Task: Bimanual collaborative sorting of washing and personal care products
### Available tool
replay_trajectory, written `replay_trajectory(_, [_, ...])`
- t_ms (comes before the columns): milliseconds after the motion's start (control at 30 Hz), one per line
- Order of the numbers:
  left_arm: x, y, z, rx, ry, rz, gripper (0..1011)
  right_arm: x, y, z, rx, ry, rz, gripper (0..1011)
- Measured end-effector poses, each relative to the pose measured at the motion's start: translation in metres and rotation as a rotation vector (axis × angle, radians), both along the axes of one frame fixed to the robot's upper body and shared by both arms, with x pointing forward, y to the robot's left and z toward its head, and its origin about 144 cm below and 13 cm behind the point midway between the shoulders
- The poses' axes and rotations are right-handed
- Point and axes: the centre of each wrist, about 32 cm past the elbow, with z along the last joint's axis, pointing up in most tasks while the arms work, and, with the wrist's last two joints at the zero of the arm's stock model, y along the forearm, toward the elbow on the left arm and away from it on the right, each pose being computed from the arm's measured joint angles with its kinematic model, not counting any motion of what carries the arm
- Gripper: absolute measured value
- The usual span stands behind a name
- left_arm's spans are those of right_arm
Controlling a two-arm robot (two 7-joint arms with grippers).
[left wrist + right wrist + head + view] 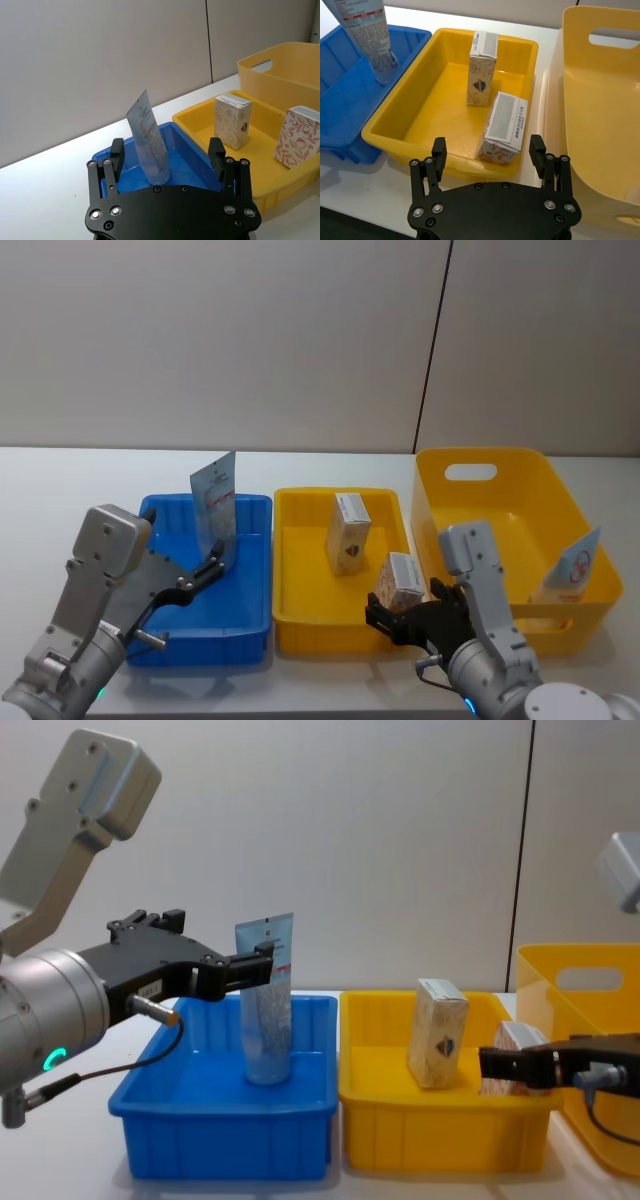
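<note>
A pale blue squeeze tube point(214, 500) stands upright on its cap in the blue bin point(200, 648). My left gripper point(166, 155) is open, with the tube point(149, 137) ahead of its fingertips and neither pad touching it. In the yellow tray point(300, 550) a tall beige box point(348, 532) stands, and a white box with a red pattern point(402, 580) is beside it. My right gripper point(488, 152) hangs open at the tray's front edge, just short of the white box point(504, 126). Another pale blue tube point(574, 564) leans inside the large yellow bin point(480, 502).
The three containers sit side by side on a white table point(60, 490), with the blue bin at the left and the large yellow bin at the right. A grey wall stands behind. Bare table lies left of the blue bin and along the back.
</note>
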Motion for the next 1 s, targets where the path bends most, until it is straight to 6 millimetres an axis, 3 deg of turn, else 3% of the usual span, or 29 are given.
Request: replay_trajectory(1000, [0.0, 0.0, 0.0, 0.0, 0.0, 0.0, 1001, 0.0077, 0.0085, -0.0085, -0.013, 0.031, -0.037, 1003])
